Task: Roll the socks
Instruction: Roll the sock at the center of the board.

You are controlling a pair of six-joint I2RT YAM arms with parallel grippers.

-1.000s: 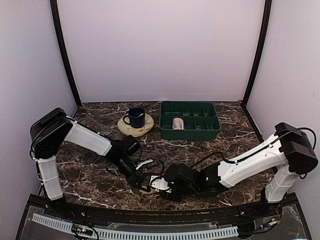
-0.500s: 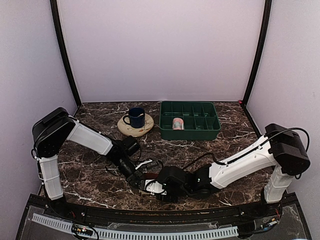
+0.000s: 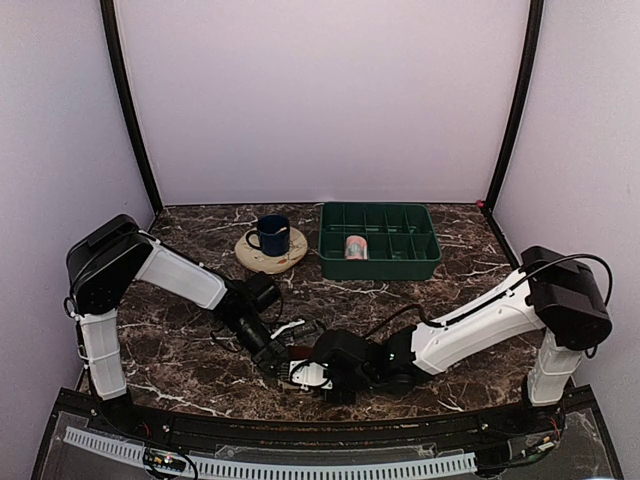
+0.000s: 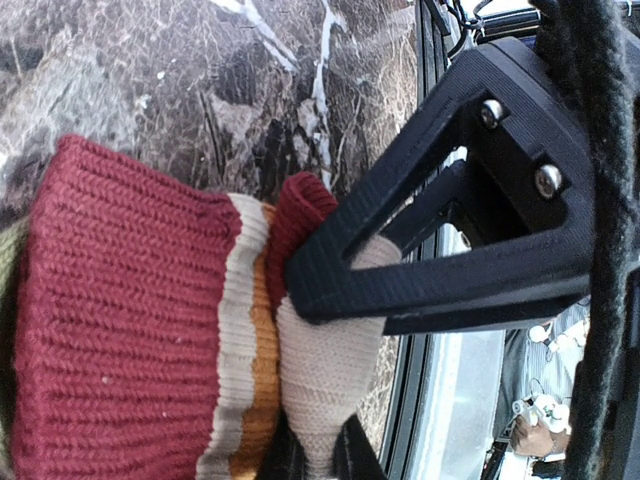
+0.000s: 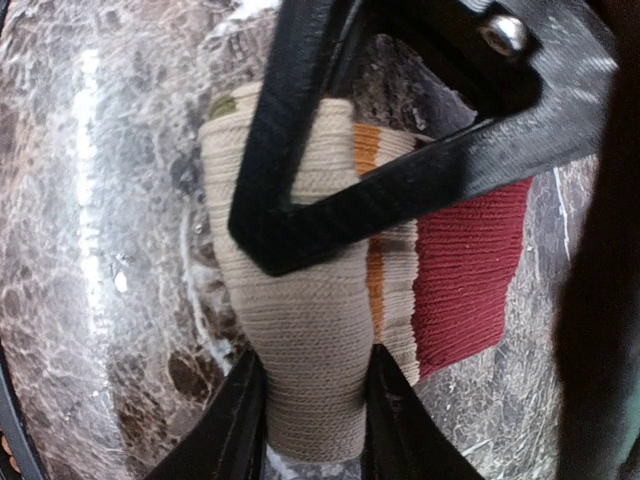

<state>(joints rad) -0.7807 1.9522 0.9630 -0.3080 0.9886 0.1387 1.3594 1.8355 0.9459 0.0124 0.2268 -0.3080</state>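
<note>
A sock with a beige body, orange and cream stripes and a dark red cuff lies on the marble near the front edge, mostly hidden in the top view (image 3: 300, 357) between the two grippers. My left gripper (image 3: 277, 358) is shut on a beige fold of the sock (image 4: 318, 350), next to the red cuff (image 4: 120, 330). My right gripper (image 3: 312, 373) is closing around the beige body of the sock (image 5: 305, 340), with the red cuff (image 5: 465, 270) off to the right. A rolled sock (image 3: 354, 247) sits in the green tray (image 3: 380, 262).
A blue mug (image 3: 271, 235) stands on a round tan coaster (image 3: 258, 259) at the back left of the tray. The table's front edge (image 3: 300, 412) lies just below both grippers. A black cable (image 3: 395, 316) loops over the right arm.
My right arm has come down a little beside the left gripper, its own gripper closing on the sock. The left arm has barely moved.
</note>
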